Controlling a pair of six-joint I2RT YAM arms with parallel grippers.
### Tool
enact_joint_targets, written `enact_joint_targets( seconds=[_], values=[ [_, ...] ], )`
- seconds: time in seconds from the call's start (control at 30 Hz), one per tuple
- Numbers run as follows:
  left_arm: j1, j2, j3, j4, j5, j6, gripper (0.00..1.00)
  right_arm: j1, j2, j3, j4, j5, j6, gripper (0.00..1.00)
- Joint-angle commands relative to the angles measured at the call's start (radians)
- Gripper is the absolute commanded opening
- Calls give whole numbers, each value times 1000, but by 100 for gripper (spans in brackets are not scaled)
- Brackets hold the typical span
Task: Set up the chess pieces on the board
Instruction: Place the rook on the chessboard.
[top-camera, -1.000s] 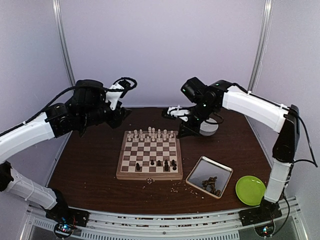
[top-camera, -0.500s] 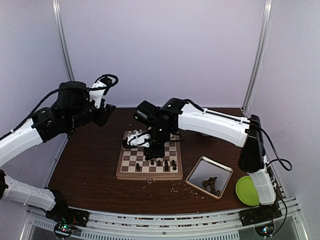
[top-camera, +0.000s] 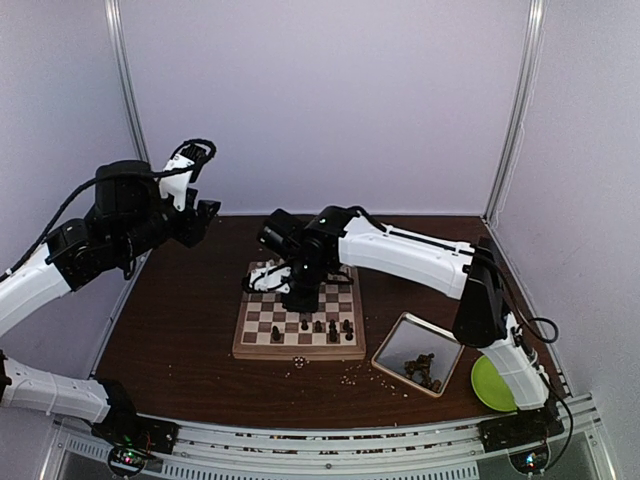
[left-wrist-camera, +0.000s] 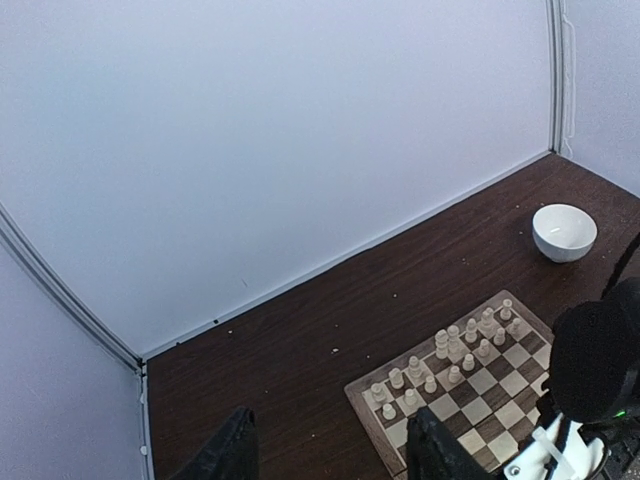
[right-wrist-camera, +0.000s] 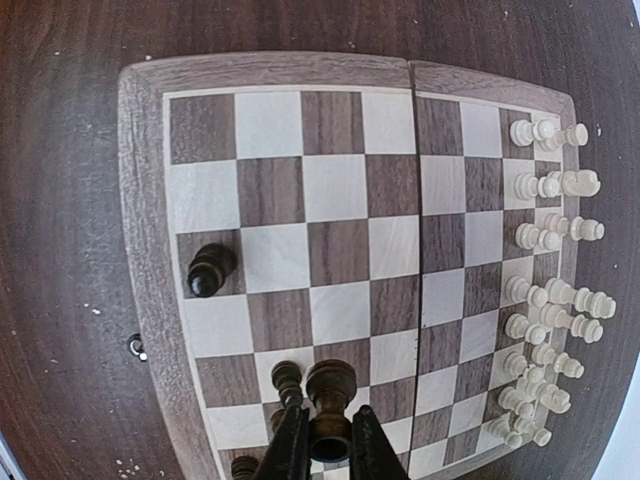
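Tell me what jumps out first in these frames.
The right claw reaches across the board, shut on a dark chess piece over the board's near side. Cream pieces line the far edge in two rows, while only a few dark pieces stand on the near side. The left claw hangs open, high at the far left, holding nothing.

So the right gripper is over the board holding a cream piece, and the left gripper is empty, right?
Not cream: the right wrist view shows the right gripper shut on a dark piece over the board. The left gripper is indeed empty.
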Motion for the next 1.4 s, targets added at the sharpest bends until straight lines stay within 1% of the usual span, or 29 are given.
enact_joint_targets(
  seconds=[0.0,0.4,0.63,1.0,1.07,1.13,1.17,1.3,1.37],
  values=[
    [6,-3,-12,42,-6,-5,52,-18,58,55,53,48,-2,4],
    [6,17,-8,36,0,1,52,-53,107,74,49,16,5,6],
    [6,30,-5,31,6,-1,52,-70,121,81,18,-106,17,8],
    [6,35,-5,30,14,-2,52,-77,135,79,3,-128,21,12],
    [5,38,-6,30,16,-2,52,-76,135,79,3,-128,23,16],
    [6,41,-5,28,11,-1,52,-78,130,80,5,-127,29,24],
    [5,41,-5,28,8,-1,52,-81,125,80,5,-126,32,25],
    [6,49,-6,30,-2,1,53,-92,75,79,-5,-141,34,28],
    [7,58,-13,36,-3,0,54,-99,25,69,-20,-147,32,29]
  ],
)
